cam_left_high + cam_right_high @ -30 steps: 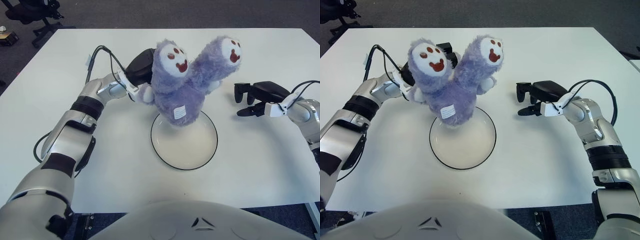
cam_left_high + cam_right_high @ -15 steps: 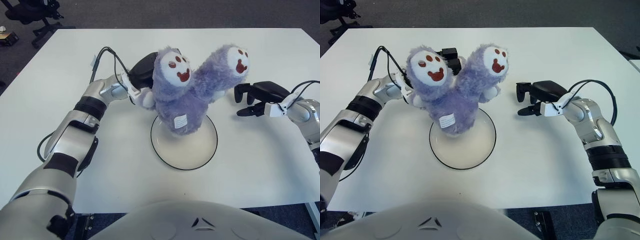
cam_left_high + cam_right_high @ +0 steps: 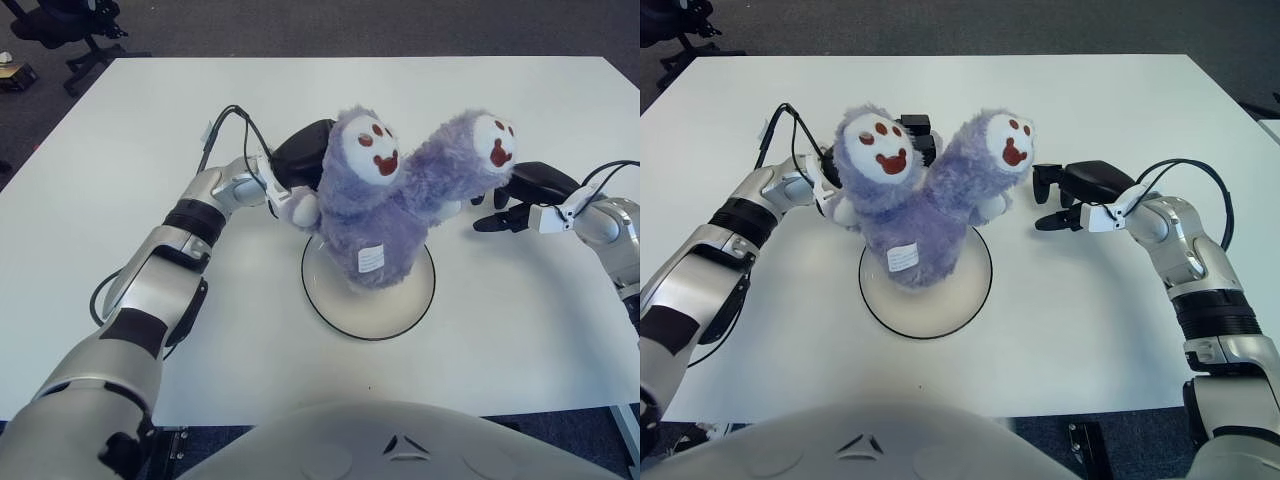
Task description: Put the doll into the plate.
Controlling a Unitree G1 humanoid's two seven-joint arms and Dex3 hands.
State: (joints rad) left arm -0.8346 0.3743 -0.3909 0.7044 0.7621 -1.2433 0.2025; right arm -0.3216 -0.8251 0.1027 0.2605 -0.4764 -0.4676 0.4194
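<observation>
A purple plush doll [image 3: 385,215] hangs head down, its two feet with red paw marks pointing up. Its lower end, with a white tag, is over the far half of the white plate with a black rim [image 3: 390,318] at the table's middle. I cannot tell whether it touches the plate. My left hand [image 3: 300,165] is shut on the doll's left side, behind it. My right hand [image 3: 1065,195] rests to the right of the doll, fingers relaxed and empty, close to the doll's right foot.
The white table [image 3: 520,330] stretches wide on all sides of the plate. A black office chair [image 3: 60,30] stands on the floor beyond the far left corner. Cables loop off both forearms.
My left hand has carried the doll to the right and lower, from the plate's far left rim to over the plate. The right hand has not moved.
</observation>
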